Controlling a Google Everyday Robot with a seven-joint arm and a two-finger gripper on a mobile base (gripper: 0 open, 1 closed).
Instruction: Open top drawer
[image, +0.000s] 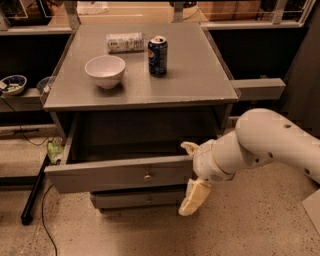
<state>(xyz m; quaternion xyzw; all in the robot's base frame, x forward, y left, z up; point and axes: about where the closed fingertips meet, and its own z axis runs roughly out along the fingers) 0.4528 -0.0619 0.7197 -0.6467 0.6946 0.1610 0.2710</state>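
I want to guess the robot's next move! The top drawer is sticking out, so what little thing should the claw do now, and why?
Probably pull the claw back, away from the top drawer. The drawer already sticks far out, its deep box showing, and the claw sits open at the end of its front, holding nothing.

The robot's arm (272, 142) is fat, round and white, like a smooth tube. A few small dark dots sit on its shell. At its end is a round white wrist (212, 162) with thin dark lines around it. The gripper (191, 172) has two pale yellow fingers (193, 200), flat and thick, spread wide apart. It is just under the front edge of the desk (195, 85), near the front right corner.
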